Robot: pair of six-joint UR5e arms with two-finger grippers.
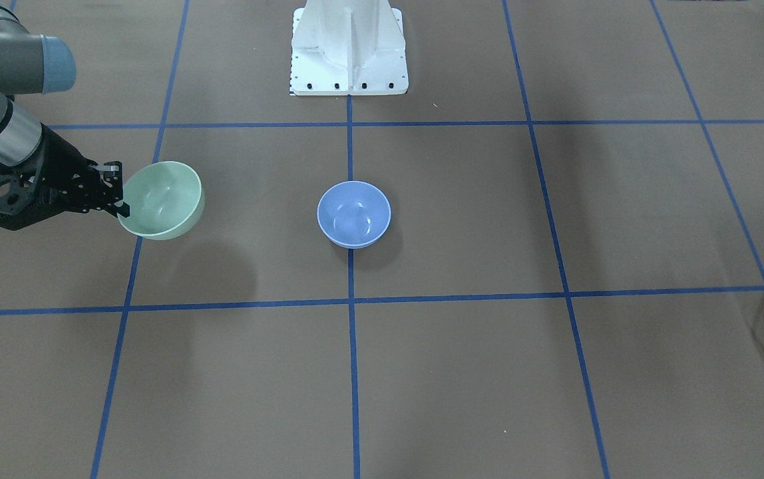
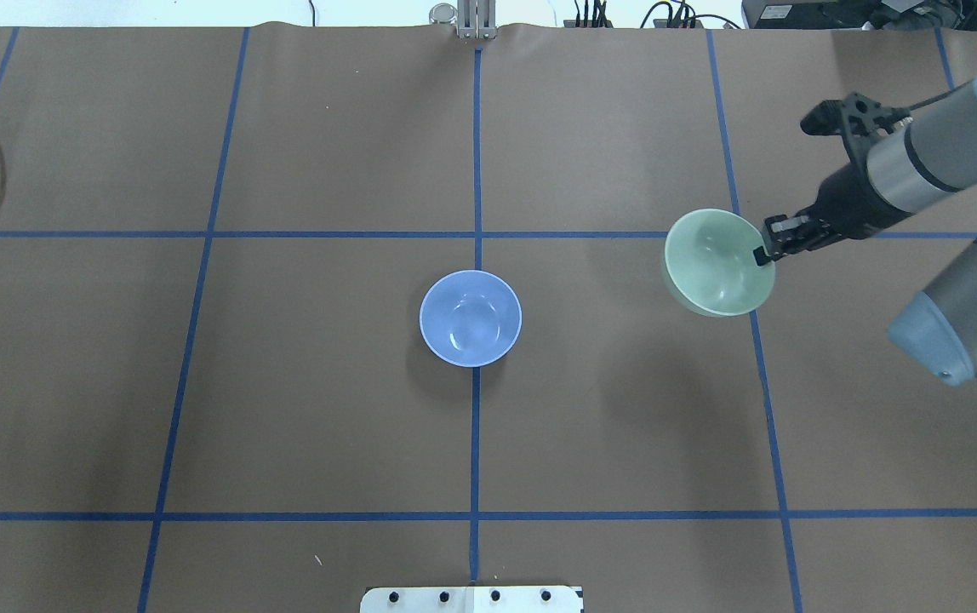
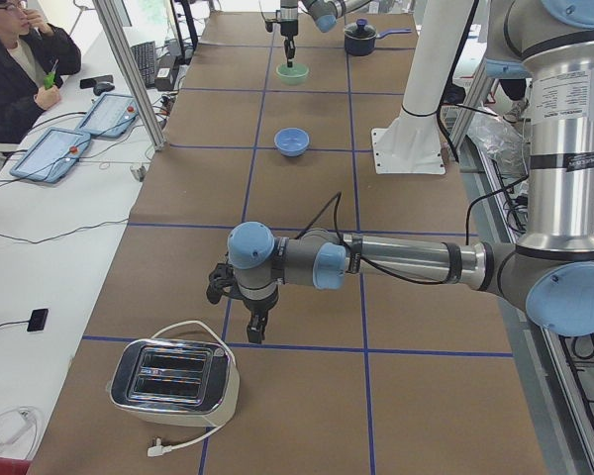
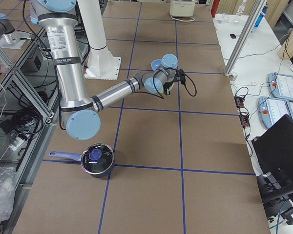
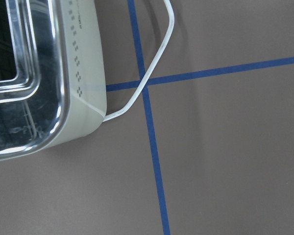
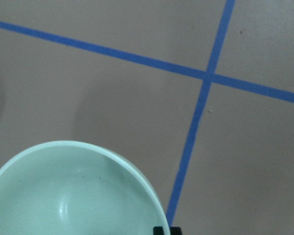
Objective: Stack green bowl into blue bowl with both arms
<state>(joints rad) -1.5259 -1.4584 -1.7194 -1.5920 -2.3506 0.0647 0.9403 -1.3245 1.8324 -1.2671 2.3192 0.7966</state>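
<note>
My right gripper (image 2: pixel 762 253) is shut on the near rim of the pale green bowl (image 2: pixel 714 264) and holds it tilted, a little above the table; its shadow falls apart from it. In the front-facing view, the green bowl (image 1: pixel 162 199) and right gripper (image 1: pixel 121 199) are at the left. The right wrist view shows the green bowl (image 6: pixel 73 191) at bottom left. The periwinkle-blue bowl (image 2: pixel 470 317) stands upright and empty at the table's middle (image 1: pixel 354 214), well apart from the green bowl. My left gripper (image 3: pixel 255 332) hangs over the table near a toaster; it is open.
A silver toaster (image 3: pixel 173 381) with a white cable (image 5: pixel 152 63) sits at the table's left end, filling the upper left of the left wrist view (image 5: pixel 39 73). A dark pot with a lid (image 4: pixel 96 160) stands at the right end. The white pedestal (image 1: pixel 349 46) stands behind the blue bowl.
</note>
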